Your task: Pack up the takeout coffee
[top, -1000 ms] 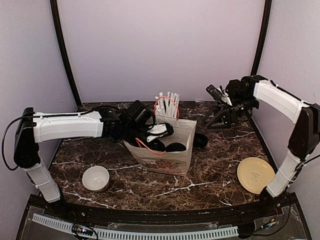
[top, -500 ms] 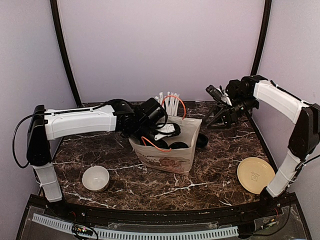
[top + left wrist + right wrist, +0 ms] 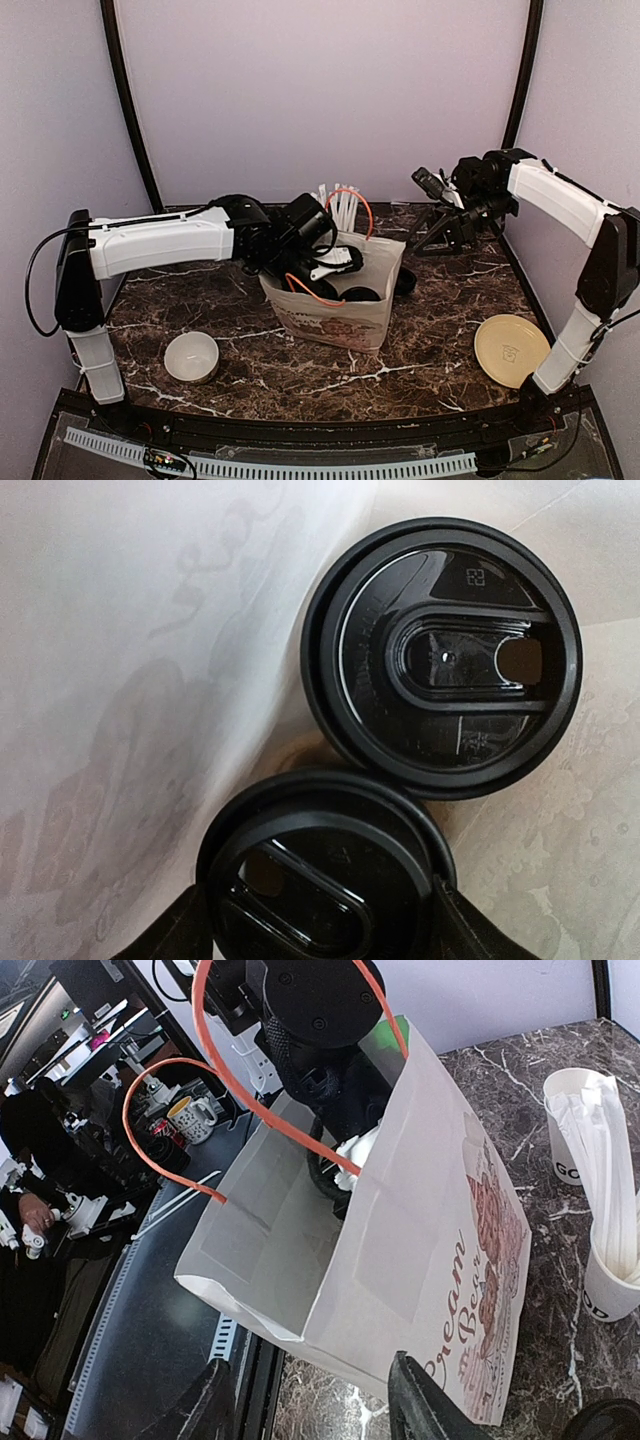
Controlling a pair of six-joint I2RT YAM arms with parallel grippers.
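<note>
Step in hand, as judged: seating a cup inside the bag. The left tool (image 3: 320, 925) grips the nearer takeout cup, of which only the round black plastic lid (image 3: 320, 865) shows, with fingers (image 3: 465, 935) against both sides of the rim. Keep the cup upright, lower it until the base sits flat, then release; the bag wall crowds the left. Just beyond, rim to rim, the second black-lidded cup (image 3: 440, 655) stands in the white paper bag with orange cord handles (image 3: 330, 320). Farthest back, the right tool (image 3: 315, 1400) is open and empty, outside the bag.
</note>
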